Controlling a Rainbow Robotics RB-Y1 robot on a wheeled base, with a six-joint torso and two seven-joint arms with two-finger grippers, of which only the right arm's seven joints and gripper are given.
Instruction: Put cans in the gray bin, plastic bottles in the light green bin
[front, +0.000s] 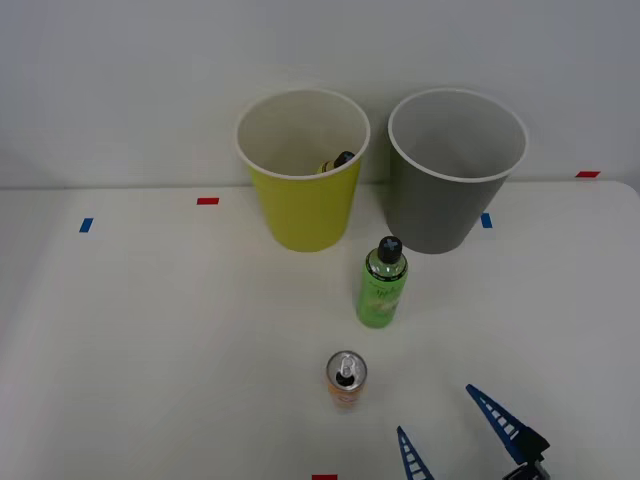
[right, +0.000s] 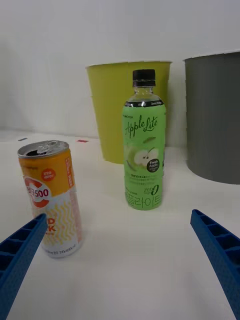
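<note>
Blue ribbed pincer (front: 458, 438) hangs spread wide over the white tabletop (front: 150, 330) near the upright small orange drink can (front: 346, 379), and I reckon it should straddle that squarely before closing, clear of the translucent green plastic bottle (front: 381, 283).

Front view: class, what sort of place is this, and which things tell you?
Probably a robot test bench: a white table with coloured tape marks, two sorting bins, and a blue ribbed tool.

Shiny metal can (right: 50, 197) just beside the green bottle (right: 143, 150), which is glossy see-through plastic; both bins behind it look smooth matt plastic, tabletop (front: 150, 340) matt white.
</note>
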